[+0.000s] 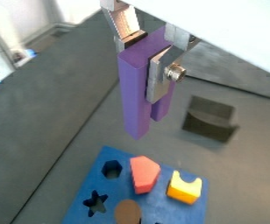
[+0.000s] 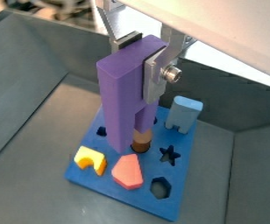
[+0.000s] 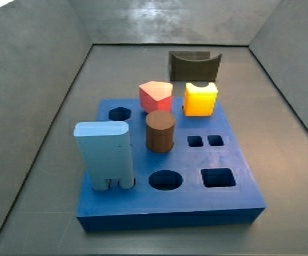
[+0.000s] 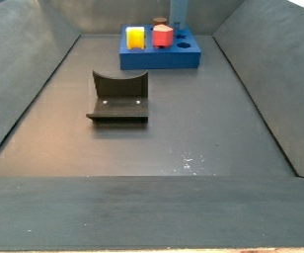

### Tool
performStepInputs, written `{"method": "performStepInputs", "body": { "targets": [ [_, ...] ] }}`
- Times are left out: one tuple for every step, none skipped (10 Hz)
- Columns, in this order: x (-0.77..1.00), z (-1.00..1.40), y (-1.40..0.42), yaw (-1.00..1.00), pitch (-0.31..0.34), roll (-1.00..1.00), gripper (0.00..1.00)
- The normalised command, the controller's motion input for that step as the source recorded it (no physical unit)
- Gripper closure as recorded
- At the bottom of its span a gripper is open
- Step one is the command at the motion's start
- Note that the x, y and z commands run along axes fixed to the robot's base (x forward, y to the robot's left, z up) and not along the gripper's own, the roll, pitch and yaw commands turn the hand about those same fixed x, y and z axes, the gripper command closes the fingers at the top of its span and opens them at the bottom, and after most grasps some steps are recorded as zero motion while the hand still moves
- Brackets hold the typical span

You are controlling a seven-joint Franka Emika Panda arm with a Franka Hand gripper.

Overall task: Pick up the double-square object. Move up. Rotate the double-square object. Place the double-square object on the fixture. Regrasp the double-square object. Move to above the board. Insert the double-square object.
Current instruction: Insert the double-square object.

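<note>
My gripper (image 1: 147, 61) is shut on the double-square object (image 1: 138, 87), a purple block that hangs upright with its two prongs pointing down. Both wrist views show it (image 2: 124, 96) clamped between the silver fingers (image 2: 156, 75). It is held well above the blue board (image 1: 103, 188), which also shows in a wrist view (image 2: 108, 179) and in both side views (image 3: 184, 200) (image 4: 168, 61). The dark fixture (image 1: 210, 118) stands on the floor beside the board, bare on top (image 3: 194, 65) (image 4: 119, 99). Neither the gripper nor the block shows in the side views.
On the board stand a notched yellow block (image 3: 201, 98), a red pentagon peg (image 3: 156, 96), a brown cylinder (image 3: 160, 132) and a light blue peg (image 3: 105, 150). Open square holes (image 3: 208, 141) lie near the yellow block. Grey walls (image 4: 37, 79) ring the floor.
</note>
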Motion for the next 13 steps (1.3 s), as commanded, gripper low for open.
{"method": "performStepInputs", "body": {
  "targets": [
    [0.35,-0.19,-0.17,-0.6,0.0,0.1,1.0],
    [0.41,-0.18,-0.18,-0.5,0.05,0.1,1.0],
    [0.37,-0.17,-0.18,-0.55,0.041,0.09,1.0],
    [0.29,-0.15,-0.16,-0.65,0.011,0.06,1.0],
    [0.21,-0.17,-0.11,-0.77,0.0,0.04,1.0],
    [0.14,-0.22,-0.07,-0.86,0.0,0.02,1.0],
    [0.05,-0.24,-0.04,-0.95,0.0,0.01,1.0],
    [0.03,-0.25,-0.03,-0.95,0.0,0.01,1.0],
    [0.0,-0.25,-0.01,-1.0,0.0,0.0,1.0],
    [0.0,-0.24,-0.01,-1.0,0.0,0.0,1.0],
    [0.0,-0.23,-0.01,-1.0,0.0,0.0,1.0],
    [0.08,-0.19,-0.04,-0.9,0.006,0.0,1.0],
    [0.33,-0.24,-0.15,-0.53,0.126,0.0,1.0]
  ]
}}
